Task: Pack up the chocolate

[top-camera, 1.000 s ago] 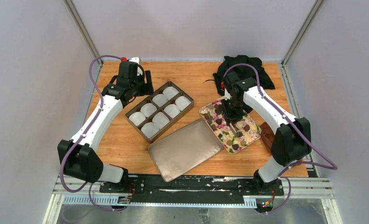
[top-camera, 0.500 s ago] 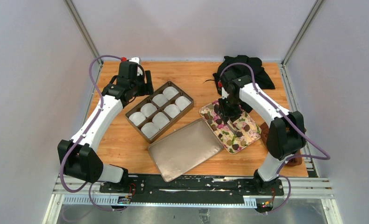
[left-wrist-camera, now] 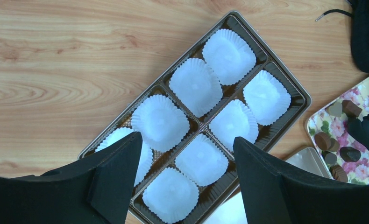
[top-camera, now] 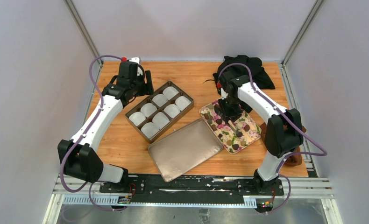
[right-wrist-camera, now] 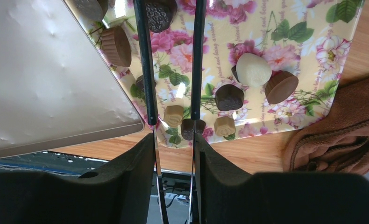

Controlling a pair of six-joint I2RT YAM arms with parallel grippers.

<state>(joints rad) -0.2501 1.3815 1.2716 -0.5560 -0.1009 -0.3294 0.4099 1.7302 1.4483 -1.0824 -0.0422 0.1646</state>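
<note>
Your left fingers (left-wrist-camera: 112, 186) hang spread wide over the box (left-wrist-camera: 302, 97) of white cups (left-wrist-camera: 196, 87). Only your right wrist view shows the right fingers (right-wrist-camera: 145, 70) clearly: two thick black tips slightly apart, holding thin tongs over the tray (right-wrist-camera: 313, 28). The chocolate (right-wrist-camera: 229, 97) lies scattered on that tray, just beside the lid (right-wrist-camera: 47, 70).

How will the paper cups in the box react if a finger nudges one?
Probably flimsy: the white paper cups have thin pleated walls, so a push would likely crumple them. They look very light and seem to sit loose in the box compartments, so one could shift or lift out easily.
</note>
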